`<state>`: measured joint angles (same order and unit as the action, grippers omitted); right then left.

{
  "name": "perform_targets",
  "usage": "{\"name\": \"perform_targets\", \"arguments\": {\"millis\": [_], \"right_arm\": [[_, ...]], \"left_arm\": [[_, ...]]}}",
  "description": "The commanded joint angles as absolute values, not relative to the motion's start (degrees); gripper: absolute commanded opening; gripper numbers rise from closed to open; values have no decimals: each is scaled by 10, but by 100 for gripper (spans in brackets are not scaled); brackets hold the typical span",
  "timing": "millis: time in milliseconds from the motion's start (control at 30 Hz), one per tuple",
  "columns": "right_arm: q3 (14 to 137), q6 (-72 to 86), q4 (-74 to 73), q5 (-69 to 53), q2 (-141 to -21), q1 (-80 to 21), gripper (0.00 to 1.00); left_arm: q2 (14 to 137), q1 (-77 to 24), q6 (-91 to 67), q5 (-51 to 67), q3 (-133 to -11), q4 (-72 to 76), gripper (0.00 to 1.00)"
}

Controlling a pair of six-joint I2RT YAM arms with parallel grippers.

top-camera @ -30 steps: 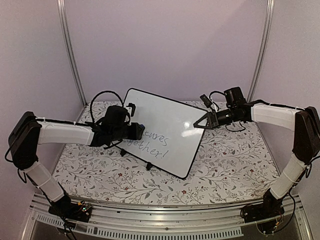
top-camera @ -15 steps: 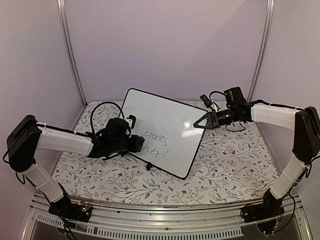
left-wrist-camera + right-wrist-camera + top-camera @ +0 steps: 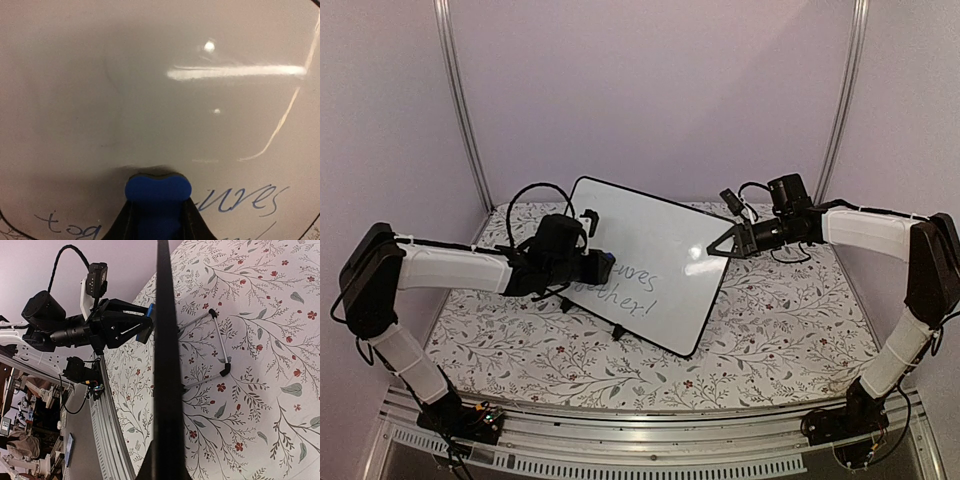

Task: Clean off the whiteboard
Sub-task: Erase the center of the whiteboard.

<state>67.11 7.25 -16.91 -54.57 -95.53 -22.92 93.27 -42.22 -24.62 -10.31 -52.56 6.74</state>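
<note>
Top external: my left gripper [image 3: 603, 266] is clenched on the blue eraser [image 3: 609, 262], pressed to the whiteboard [image 3: 660, 235]'s left half. My right gripper [image 3: 718, 247] pinches its right edge.

Left wrist: bare board ahead of the eraser, handwriting [image 3: 250, 200] just right.

Right wrist: the board's black edge runs straight ahead, with open floral table [image 3: 270, 315] to the right.

The left end effector [image 3: 604, 266], gripping the blue eraser [image 3: 158, 187], has swept back up the whiteboard [image 3: 655, 230] (it dipped lower half a second ago) and now sits slightly farther right.
</note>
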Motion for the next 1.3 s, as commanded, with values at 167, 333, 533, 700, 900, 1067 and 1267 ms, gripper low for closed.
{"name": "perform_targets", "arguments": {"millis": [167,333,533,700,900,1067,1267], "right_arm": [[666,34,-218,-568,-984,-276,0],[666,33,-218,-570,-990,-277,0],[667,34,-216,-568,-991,-279,0],[665,35,-216,-567,-990,-279,0],[661,35,-217,-566,-986,-280,0],[660,34,-215,-566,-986,-281,0],[658,38,-208,-569,-990,-283,0]], "left_arm": [[921,-432,-266,-81,-460,74,0],[916,-448,-274,-80,-437,78,0],[938,-454,-260,-83,-480,82,0],[959,-451,-238,-103,-533,78,0],[959,-435,-229,-110,-551,70,0],[938,-446,-237,-93,-512,66,0],[936,-480,-270,-105,-453,65,0]]}}
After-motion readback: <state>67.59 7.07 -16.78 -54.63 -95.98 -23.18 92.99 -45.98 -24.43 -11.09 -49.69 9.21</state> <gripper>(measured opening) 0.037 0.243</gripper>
